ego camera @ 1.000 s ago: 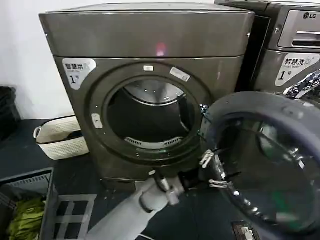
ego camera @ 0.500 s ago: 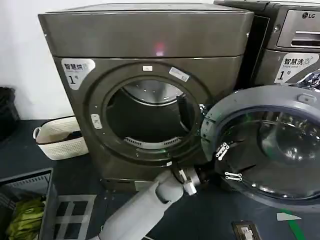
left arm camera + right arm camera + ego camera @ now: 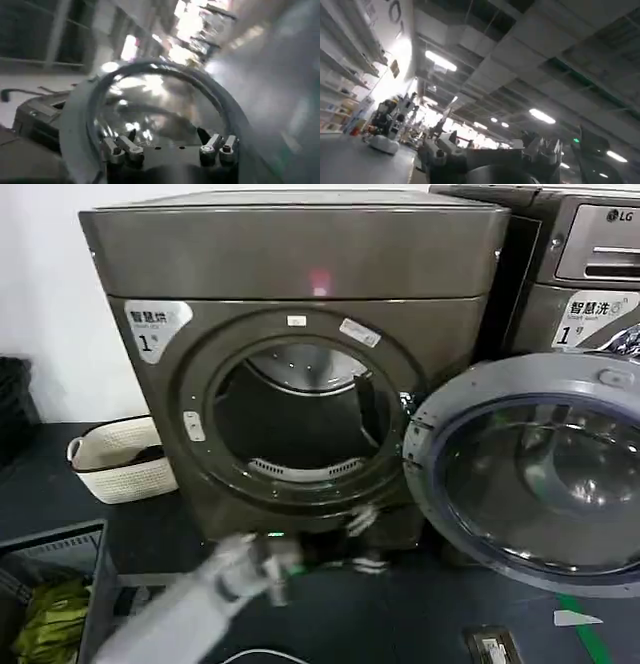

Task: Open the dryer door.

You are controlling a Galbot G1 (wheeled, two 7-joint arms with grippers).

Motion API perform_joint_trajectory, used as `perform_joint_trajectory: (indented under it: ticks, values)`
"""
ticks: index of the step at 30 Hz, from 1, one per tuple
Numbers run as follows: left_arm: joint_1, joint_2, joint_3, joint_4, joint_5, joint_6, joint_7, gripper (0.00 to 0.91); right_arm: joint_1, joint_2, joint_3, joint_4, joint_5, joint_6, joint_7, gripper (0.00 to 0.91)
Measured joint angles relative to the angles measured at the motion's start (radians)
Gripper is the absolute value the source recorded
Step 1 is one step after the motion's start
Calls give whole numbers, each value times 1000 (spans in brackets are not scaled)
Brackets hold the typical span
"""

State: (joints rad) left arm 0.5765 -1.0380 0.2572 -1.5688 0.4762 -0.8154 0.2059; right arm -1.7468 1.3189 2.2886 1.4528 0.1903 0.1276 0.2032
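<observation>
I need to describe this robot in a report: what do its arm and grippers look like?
The left arm is a smooth light-grey tube with a silver metal wrist. The left gripper has a black body and two silvery metal jaws with screw heads. The right gripper looks alike: dark body, pale metal jaws.

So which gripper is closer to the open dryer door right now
Left. The left gripper hangs open, low in front of the dryer, just beside the open dryer door. The right gripper points at the ceiling, away from it.

The dryer door (image 3: 535,474) is hanging wide open to the right, leaving the dryer (image 3: 290,364) drum mouth unblocked; a white laundry basket (image 3: 120,459) is sitting on the floor left of it.
</observation>
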Motion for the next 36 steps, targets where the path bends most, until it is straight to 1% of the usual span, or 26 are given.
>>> perform_joint_trajectory:
  ticks: [3,7,9,10,13,16,18,20,23,26,31,36]
  values:
    - [41,114,-83,-30,194,-9,-5,907,10,-4,-11,-5,43,0,-11,907]
    - [113,272,-196,-68,383,-10,-10,907,22,-4,-35,-6,91,6,-26,907]
    - [151,352,-260,-70,478,-10,-55,907,25,-11,-48,-8,124,9,-38,907]
    - [171,395,-291,-69,547,-10,-96,907,27,-15,-52,-12,129,9,-41,907]
    - [224,516,-348,-52,725,-11,-169,907,35,-32,-64,-23,133,10,-43,907]
    - [254,618,-381,-19,892,-11,-196,907,41,-49,-75,-36,151,18,-50,907]
    - [255,665,-400,18,990,-11,-183,907,44,-59,-80,-50,166,23,-60,907]
    - [242,694,-405,73,1029,-10,-138,907,45,-70,-80,-64,167,35,-69,907]
    - [238,739,-409,167,1053,-10,-92,907,50,-84,-79,-91,172,54,-73,907]
    - [239,779,-419,235,1025,-10,-45,907,56,-88,-80,-107,172,43,-74,907]
    - [258,803,-426,260,996,-9,-37,907,61,-80,-91,-103,152,39,-73,907]
    - [281,811,-426,269,992,-9,-37,907,57,-87,-90,-113,150,41,-72,907]
